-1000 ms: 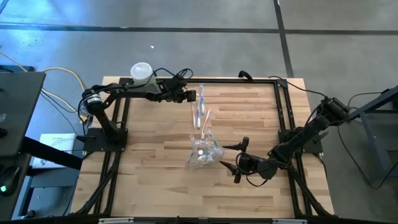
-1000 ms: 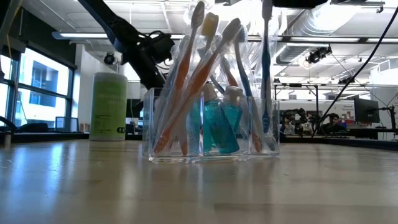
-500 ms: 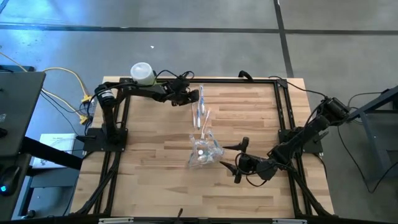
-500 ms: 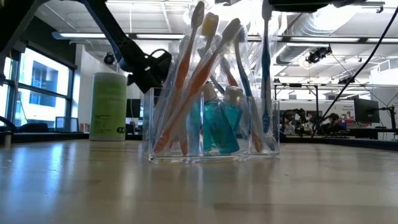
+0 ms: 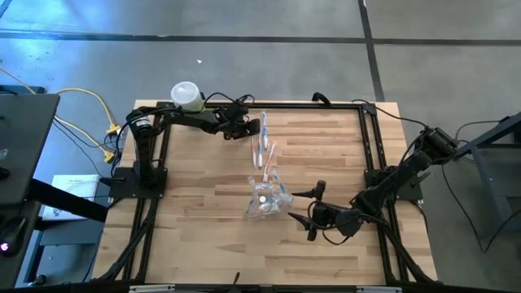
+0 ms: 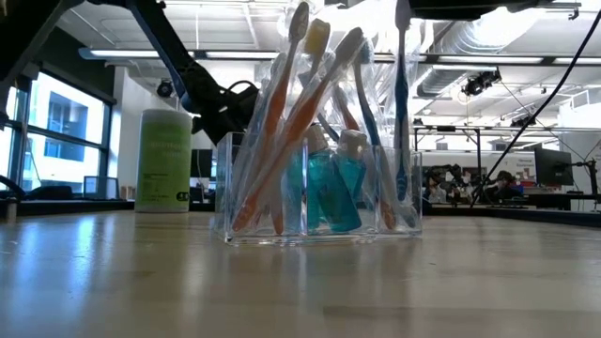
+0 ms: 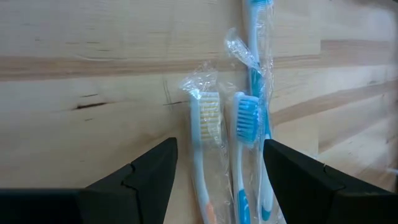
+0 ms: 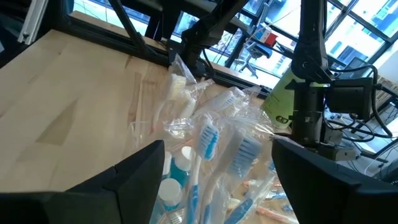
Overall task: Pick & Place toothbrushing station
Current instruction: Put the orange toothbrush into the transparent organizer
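Plainly, the loose plastic-wrapped toothbrushes with blue and yellow bristles [image 7: 239, 137] lie flat on the wooden desk [image 5: 203, 220] at about twelve o'clock, just beyond the clear plastic holder packed with upright brushes and teal bottles [image 5: 267, 198] near the middle. They look light, thin and stiff, their wrap likely slippery, so mid-handle across the narrow width seems the safest hold. The left claw [image 7: 217, 180] hangs partly open and empty straddling them; the right claw [image 5: 308, 207] waits partly open and empty at three o'clock of the holder.
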Robot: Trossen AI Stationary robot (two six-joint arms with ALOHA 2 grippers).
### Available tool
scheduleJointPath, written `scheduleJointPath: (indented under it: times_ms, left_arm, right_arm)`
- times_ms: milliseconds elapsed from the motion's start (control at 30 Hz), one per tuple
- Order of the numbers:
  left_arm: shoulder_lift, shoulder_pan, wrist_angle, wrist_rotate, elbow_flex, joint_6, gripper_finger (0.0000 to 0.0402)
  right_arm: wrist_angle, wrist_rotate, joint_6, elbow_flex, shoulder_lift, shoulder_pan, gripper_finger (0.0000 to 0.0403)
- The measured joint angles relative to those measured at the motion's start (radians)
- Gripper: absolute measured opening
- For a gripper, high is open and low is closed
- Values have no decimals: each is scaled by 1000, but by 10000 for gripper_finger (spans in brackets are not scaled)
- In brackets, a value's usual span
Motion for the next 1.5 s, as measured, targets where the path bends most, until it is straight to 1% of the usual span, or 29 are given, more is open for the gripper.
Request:
scheduleJointPath:
  times_ms: [1133, 1367, 1500]
  left_arm:
    - [2, -1, -4, -1, -1, 24, 236]
    - [2, -1, -5, 10, -1, 11, 236]
    - [3, -1, -5, 20, -2, -5, 236]
  right_arm:
    - [-3, 0, 0, 0, 0, 0, 289]
    - [-12, 4, -11, 0, 0, 25, 289]
    - [-47, 15, -14, 0, 0, 47, 289]
